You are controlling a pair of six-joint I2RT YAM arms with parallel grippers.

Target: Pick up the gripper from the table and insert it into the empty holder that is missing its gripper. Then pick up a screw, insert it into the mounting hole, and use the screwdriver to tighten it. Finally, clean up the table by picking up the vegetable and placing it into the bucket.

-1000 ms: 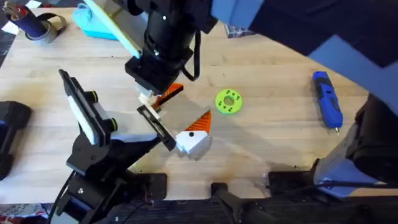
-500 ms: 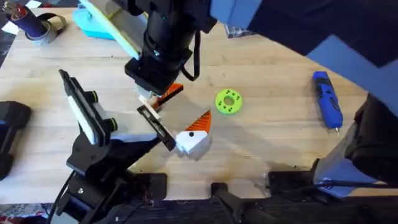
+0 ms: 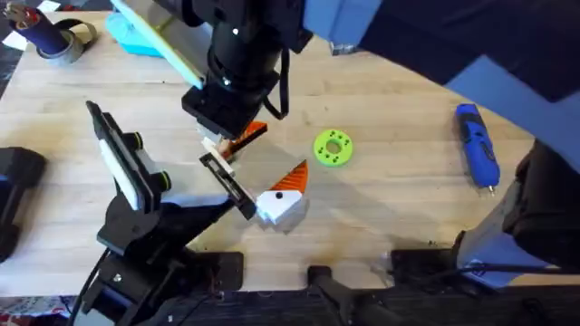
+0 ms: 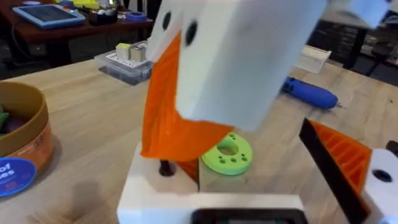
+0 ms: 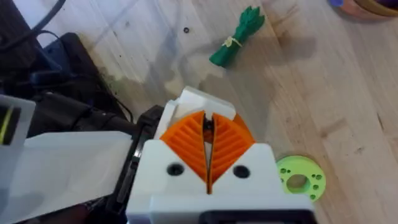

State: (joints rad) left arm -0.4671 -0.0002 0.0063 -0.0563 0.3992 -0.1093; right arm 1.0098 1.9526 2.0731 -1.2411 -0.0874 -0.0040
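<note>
On the table (image 3: 390, 195) you have one screwdriver (image 3: 477, 145) near the right edge, one green disc (image 3: 333, 148) mid-table, one vegetable (image 5: 237, 38), one bucket (image 4: 22, 146), one tape roll (image 3: 63, 41) at the far left corner, one light-blue pouch (image 3: 136, 34) at the far edge.

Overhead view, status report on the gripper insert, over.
Right gripper shut on a screw. Gripper already in the holder, screw held at its mounting hole. Green disc off to the side, not in the way.
</note>
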